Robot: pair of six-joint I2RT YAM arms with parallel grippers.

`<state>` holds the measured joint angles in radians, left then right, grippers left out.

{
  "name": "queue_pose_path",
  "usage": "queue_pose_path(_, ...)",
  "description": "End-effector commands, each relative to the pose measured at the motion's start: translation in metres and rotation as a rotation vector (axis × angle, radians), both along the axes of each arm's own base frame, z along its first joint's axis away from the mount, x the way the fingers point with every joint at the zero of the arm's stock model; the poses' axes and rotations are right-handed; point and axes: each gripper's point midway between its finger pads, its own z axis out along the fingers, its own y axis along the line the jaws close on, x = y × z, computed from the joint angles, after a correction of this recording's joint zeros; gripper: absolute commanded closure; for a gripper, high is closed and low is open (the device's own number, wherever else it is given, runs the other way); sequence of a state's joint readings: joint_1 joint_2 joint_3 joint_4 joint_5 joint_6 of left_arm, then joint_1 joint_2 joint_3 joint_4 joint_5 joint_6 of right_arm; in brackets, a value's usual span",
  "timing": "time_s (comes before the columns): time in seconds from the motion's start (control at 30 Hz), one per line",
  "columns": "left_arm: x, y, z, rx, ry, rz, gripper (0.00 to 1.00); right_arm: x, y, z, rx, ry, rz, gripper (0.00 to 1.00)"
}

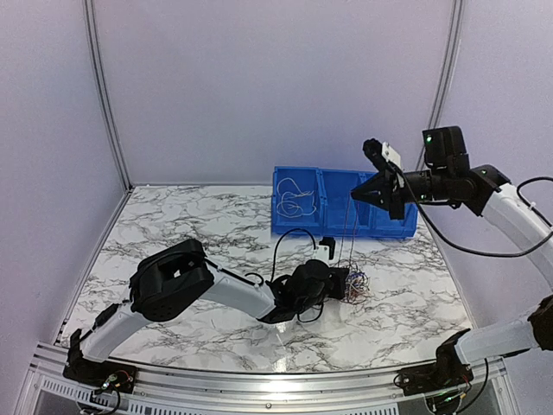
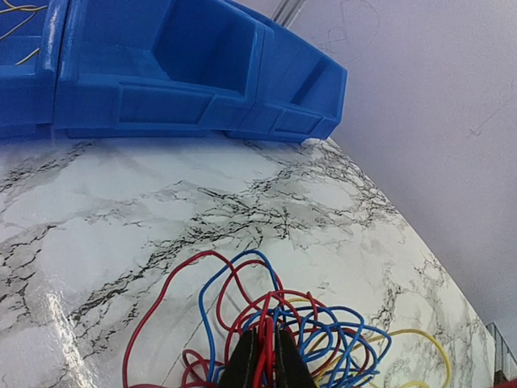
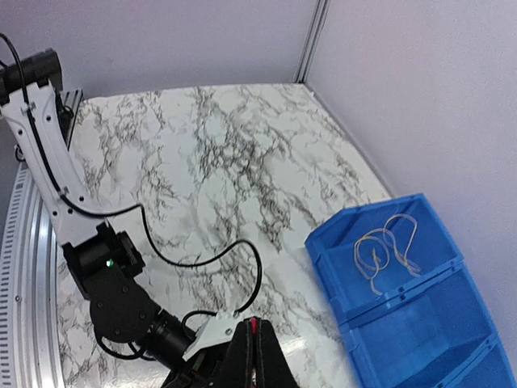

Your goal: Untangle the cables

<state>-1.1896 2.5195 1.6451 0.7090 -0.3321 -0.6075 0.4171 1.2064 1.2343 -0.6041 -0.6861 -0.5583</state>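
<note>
Cables (image 2: 323,333), red, blue, yellow tangle, left gripper (image 2: 265,335) pinching red strands, right gripper (image 3: 253,327) gripping one strand

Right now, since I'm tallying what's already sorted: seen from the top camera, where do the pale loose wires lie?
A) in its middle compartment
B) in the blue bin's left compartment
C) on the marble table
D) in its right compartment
B: the pale wires sit looped inside the left compartment of the blue bin.

No text, label, brand or number can be read anywhere.
</note>
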Motion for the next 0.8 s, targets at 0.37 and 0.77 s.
queue_pose_path(0.37, -0.011, 0.017, -0.085, 0.199, 0.101, -0.007, 0.95, -0.071, -0.020, 0.259, 0.373, -0.372, 0.198, 1.00)
queue_pose_path(0.77, -0.013, 0.019, -0.087, 0.206, 0.110, -0.006, 0.94, -0.095, -0.047, 0.323, 0.450, -0.472, 0.228, 1.00)
